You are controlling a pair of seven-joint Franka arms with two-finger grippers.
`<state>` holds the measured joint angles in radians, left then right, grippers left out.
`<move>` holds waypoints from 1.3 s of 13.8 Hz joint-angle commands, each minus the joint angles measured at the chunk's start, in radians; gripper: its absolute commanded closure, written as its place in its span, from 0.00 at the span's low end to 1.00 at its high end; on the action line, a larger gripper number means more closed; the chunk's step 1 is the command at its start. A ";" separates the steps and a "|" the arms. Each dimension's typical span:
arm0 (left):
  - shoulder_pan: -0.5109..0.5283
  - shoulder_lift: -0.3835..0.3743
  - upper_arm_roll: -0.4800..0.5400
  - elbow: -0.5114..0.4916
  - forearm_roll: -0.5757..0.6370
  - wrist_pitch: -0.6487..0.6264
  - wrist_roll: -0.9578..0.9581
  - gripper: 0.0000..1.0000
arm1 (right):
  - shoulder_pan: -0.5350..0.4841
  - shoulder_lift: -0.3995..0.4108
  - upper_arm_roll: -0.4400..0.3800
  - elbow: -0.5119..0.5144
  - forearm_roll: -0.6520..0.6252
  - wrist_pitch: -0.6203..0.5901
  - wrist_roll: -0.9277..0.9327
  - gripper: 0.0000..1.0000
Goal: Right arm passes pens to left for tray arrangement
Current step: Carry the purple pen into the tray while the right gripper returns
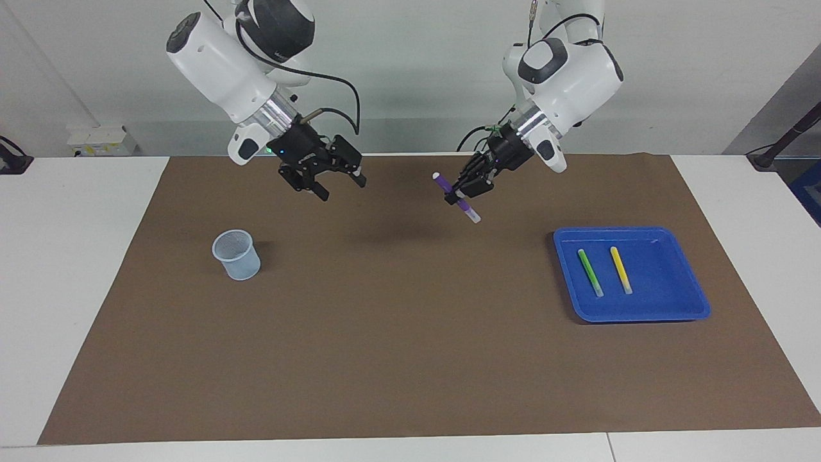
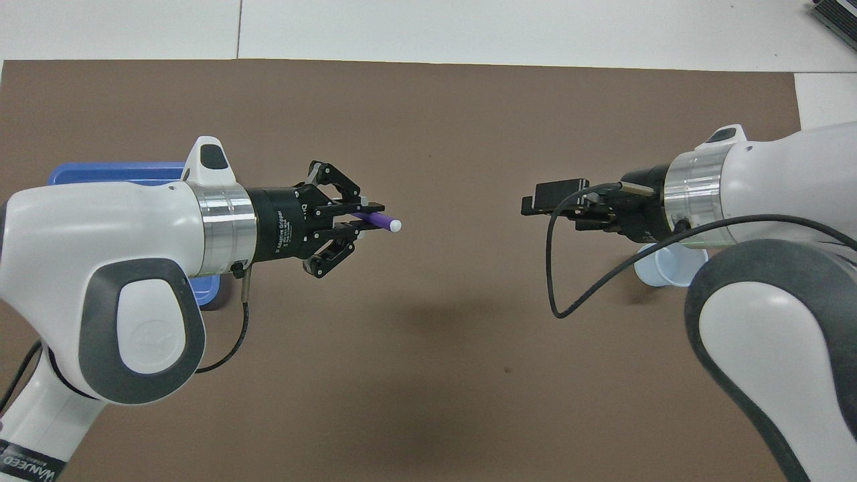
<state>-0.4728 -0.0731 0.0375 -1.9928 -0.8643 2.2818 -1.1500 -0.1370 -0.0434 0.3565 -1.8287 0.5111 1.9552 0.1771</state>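
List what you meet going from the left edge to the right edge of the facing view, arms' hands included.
Pale cup → right hand, open and empty → purple pen held up in the air by the shut left hand → green pen → yellow pen, both lying in the blue tray.

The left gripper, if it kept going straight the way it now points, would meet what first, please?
Probably the brown mat: the left gripper, shut on the purple pen, points down toward mid-table with nothing between; depth is uncertain.

Two pens [image 1: 604, 271] lie in the tray [image 1: 673, 308]; cup [image 1: 236, 255] well apart.
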 commanded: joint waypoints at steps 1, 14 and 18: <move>0.057 -0.039 -0.002 -0.026 0.069 -0.080 0.079 1.00 | -0.023 -0.024 0.007 -0.003 -0.162 -0.087 -0.086 0.00; 0.293 -0.056 0.001 -0.015 0.425 -0.352 0.619 1.00 | -0.066 -0.056 -0.060 -0.043 -0.400 -0.188 -0.149 0.00; 0.393 -0.054 -0.001 -0.018 0.527 -0.387 0.821 1.00 | 0.028 0.015 -0.164 0.069 -0.468 -0.226 -0.202 0.00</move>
<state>-0.1268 -0.1043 0.0441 -1.9930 -0.3836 1.9205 -0.4164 -0.1469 -0.0757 0.2337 -1.8449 0.0660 1.7680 -0.0037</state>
